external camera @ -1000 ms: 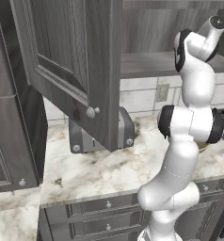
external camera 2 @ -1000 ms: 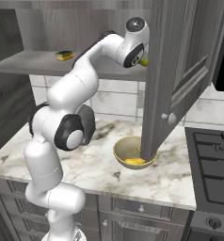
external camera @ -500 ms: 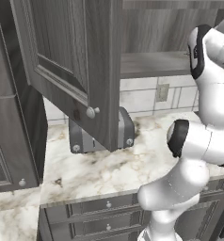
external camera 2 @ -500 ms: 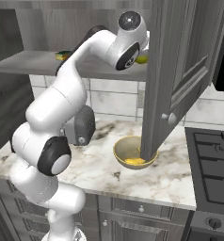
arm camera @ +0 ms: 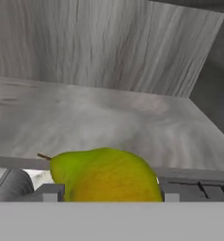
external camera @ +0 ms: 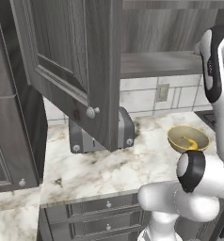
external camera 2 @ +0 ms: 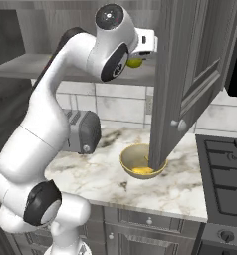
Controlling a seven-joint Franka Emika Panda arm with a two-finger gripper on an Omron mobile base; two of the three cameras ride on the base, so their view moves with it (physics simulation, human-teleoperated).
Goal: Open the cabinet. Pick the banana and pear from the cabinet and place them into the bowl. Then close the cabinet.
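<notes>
Both doors of the cabinet stand swung wide over the marbled counter; in the right base view the right-hand door hangs in front of the bowl and hides part of its far rim. A grey toaster sits against the tiled wall, well apart from the bowl, and a dark cooktop lies at the counter's right end. A yellow piece, apparently the banana, already lies inside the bowl. Against the pictures of a second ago, the shoulder and elbow have swung round and the hand has drawn back towards the shelf's front edge; the base views are otherwise unshifted. The arm now rises from the lower left of the right base view, arches up and reaches level towards the grey inner shelf. The gripper has its two fingertips pressed to either side of the pear, which sits between them just at the shelf front, its stem pointing left in the hand view.
</notes>
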